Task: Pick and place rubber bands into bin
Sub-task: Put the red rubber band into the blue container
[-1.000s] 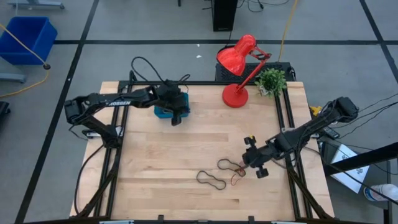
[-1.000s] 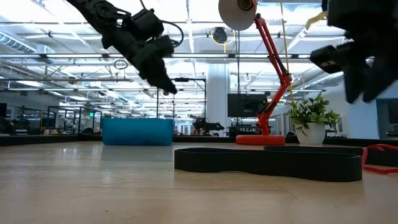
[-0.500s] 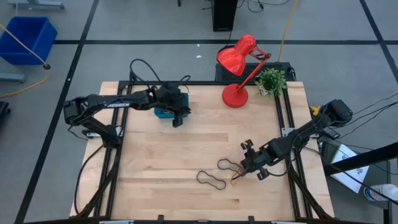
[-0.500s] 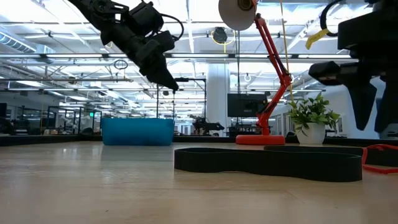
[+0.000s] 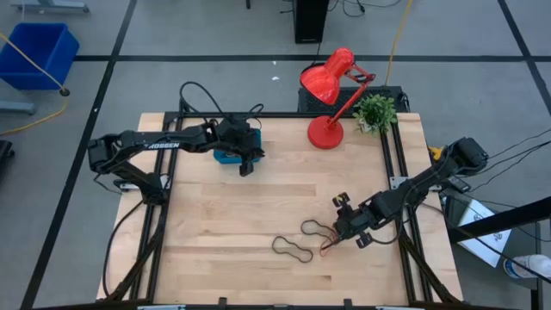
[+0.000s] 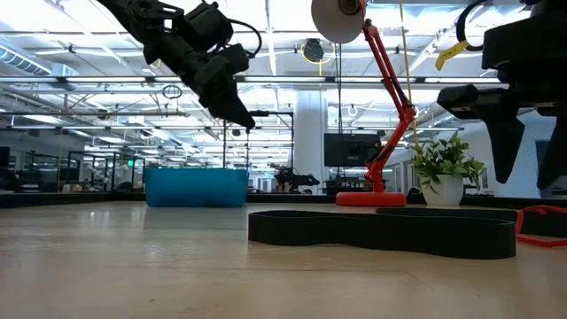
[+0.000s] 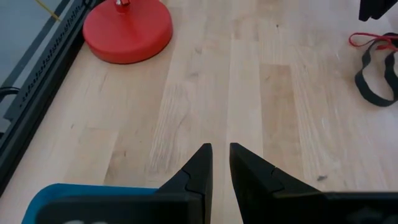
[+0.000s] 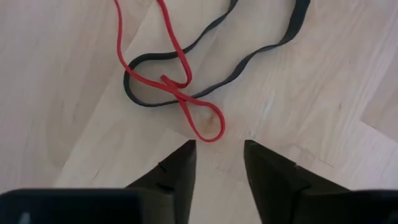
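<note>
Thin red rubber band point(image 8: 176, 93) twisted over black rubber band point(image 8: 249, 59), flat on wood surface point(image 5: 258, 215). Just ahead of right end effector point(image 8: 217, 163), fingers apart, holding nothing. Left end effector point(image 7: 219, 165) over teal bin point(image 5: 225, 156), nearly closed, empty.

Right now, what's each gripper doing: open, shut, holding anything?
Left gripper: over the bin, fingers nearly together with a narrow gap, nothing visible between them.
Right gripper: open, empty, just above the red rubber band.
</note>
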`<control>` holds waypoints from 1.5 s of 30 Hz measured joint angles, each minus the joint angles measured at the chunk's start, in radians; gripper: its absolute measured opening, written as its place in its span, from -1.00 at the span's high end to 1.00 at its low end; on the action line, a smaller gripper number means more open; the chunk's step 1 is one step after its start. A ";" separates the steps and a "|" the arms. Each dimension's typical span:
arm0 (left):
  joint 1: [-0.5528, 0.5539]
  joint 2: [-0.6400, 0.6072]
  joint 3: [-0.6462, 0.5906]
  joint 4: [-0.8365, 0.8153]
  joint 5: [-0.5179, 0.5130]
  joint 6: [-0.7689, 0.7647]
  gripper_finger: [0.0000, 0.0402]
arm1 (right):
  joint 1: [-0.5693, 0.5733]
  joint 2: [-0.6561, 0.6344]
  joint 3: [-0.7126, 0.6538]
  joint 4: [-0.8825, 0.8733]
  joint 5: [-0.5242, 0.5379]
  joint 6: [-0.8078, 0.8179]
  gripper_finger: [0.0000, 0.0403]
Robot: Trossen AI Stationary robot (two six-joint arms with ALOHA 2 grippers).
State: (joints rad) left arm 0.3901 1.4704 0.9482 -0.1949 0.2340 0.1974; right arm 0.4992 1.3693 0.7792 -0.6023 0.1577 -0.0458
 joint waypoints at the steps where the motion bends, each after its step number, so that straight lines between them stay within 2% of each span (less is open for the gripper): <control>1: 0.000 0.000 0.000 0.000 0.000 0.000 0.69 | 0.000 0.000 0.000 0.000 -0.001 0.009 0.30; 8: 0.000 0.000 0.000 0.008 0.000 0.000 0.69 | 0.000 -0.002 0.000 0.018 -0.002 0.112 0.13; 13: 0.000 0.000 0.000 0.009 0.000 0.000 0.69 | 0.000 0.005 -0.014 0.066 -0.002 0.038 0.12; 20: 0.000 0.000 0.000 0.009 0.000 0.000 0.69 | 0.010 0.006 -0.082 0.121 0.000 -0.092 0.20; 26: 0.000 0.000 0.000 0.009 0.000 0.000 0.69 | 0.010 0.006 -0.135 0.258 0.003 -0.107 0.29; 33: 0.000 0.000 0.000 0.009 -0.001 0.000 0.69 | 0.010 0.006 -0.190 0.313 0.007 -0.128 0.37; 39: 0.000 0.000 0.000 0.015 -0.013 0.002 0.69 | 0.010 0.006 -0.207 0.352 0.025 -0.127 0.55; 45: 0.000 0.000 0.000 0.016 -0.053 -0.002 0.69 | 0.010 0.006 -0.208 0.350 0.031 -0.123 0.92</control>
State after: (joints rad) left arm 0.3904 1.4708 0.9482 -0.1787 0.1814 0.1951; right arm 0.5087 1.3758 0.5713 -0.2522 0.1882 -0.1685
